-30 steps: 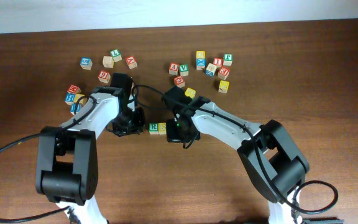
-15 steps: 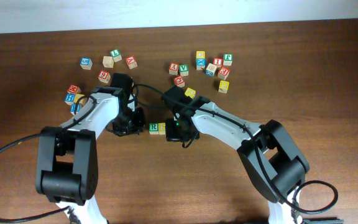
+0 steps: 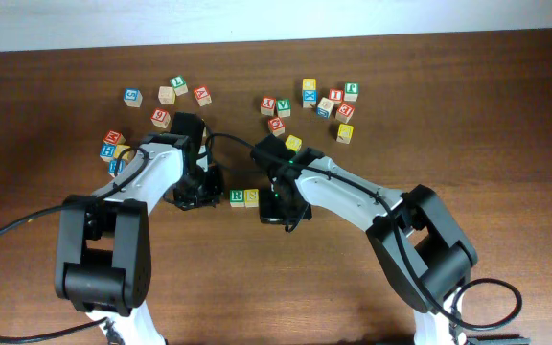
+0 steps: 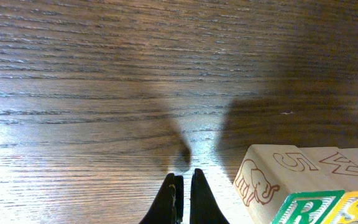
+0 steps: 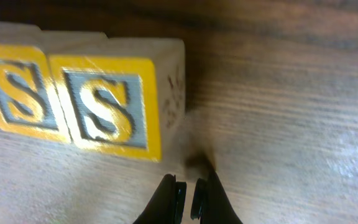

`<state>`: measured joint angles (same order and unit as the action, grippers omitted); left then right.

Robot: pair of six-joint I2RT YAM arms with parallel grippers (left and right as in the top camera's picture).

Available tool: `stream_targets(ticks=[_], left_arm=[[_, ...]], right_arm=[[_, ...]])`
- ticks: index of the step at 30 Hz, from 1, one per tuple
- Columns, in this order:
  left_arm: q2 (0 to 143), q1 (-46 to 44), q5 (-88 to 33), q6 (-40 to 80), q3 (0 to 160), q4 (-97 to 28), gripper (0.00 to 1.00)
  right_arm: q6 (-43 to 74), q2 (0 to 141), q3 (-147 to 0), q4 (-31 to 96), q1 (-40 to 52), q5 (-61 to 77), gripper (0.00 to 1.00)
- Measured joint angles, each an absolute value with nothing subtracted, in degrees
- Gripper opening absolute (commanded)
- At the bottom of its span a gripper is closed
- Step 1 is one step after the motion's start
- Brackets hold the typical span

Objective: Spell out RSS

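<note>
A green-faced R cube (image 3: 237, 197) and a yellow S cube (image 3: 250, 197) sit side by side at the table's middle. The overhead view hides the second S under my right gripper (image 3: 274, 206). In the right wrist view both S cubes (image 5: 20, 93) (image 5: 107, 109) touch in a row, up and left of my shut, empty right gripper (image 5: 188, 199). My left gripper (image 3: 211, 194) is just left of the R. In its wrist view it (image 4: 183, 199) is shut on nothing, with the R cube (image 4: 306, 210) at lower right.
Loose alphabet cubes lie along the back: a group at the back left (image 3: 167, 94), another at the back right (image 3: 326, 103), a few beside the left arm (image 3: 112, 148), and a yellow one (image 3: 293, 143) near the right arm. A black cable (image 3: 8, 230) trails off left.
My right gripper has shifted slightly toward the front right, away from the row. The left gripper and the cubes have stayed put.
</note>
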<state>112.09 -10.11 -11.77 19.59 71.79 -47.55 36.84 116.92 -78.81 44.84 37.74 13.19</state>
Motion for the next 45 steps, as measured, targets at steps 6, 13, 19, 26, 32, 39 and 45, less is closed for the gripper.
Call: stream_targets(ticks=[6, 13, 19, 26, 32, 39, 45], left_arm=[[112.1, -10.1, -11.8, 19.6, 71.8, -47.5, 0.0], [112.1, -10.1, -11.8, 19.6, 71.8, -47.3, 0.0], [112.1, -10.7, -12.0, 19.6, 71.8, -47.3, 0.0], [112.1, -12.4, -12.0, 19.6, 71.8, -47.1, 0.0], [112.1, -12.6, -12.0, 19.6, 71.8, -46.9, 0.0], [112.1, -12.6, -12.0, 19.6, 71.8, -46.9, 0.0], [112.1, -12.6, -12.9, 18.8, 71.8, -46.9, 0.0]], right_arm=[[35.7, 115.2, -79.0, 46.3, 33.2, 13.4, 0.04], [34.9, 115.1, -79.0, 44.7, 28.8, 13.4, 0.04], [34.7, 115.1, -79.0, 41.5, 32.1, 13.4, 0.04], [34.9, 115.2, -79.0, 39.8, 33.2, 13.5, 0.04], [35.0, 115.9, -79.0, 38.2, 33.2, 14.7, 0.04], [35.0, 116.1, -79.0, 38.0, 33.2, 15.4, 0.04], [35.2, 116.1, -79.0, 38.0, 33.2, 15.4, 0.04]])
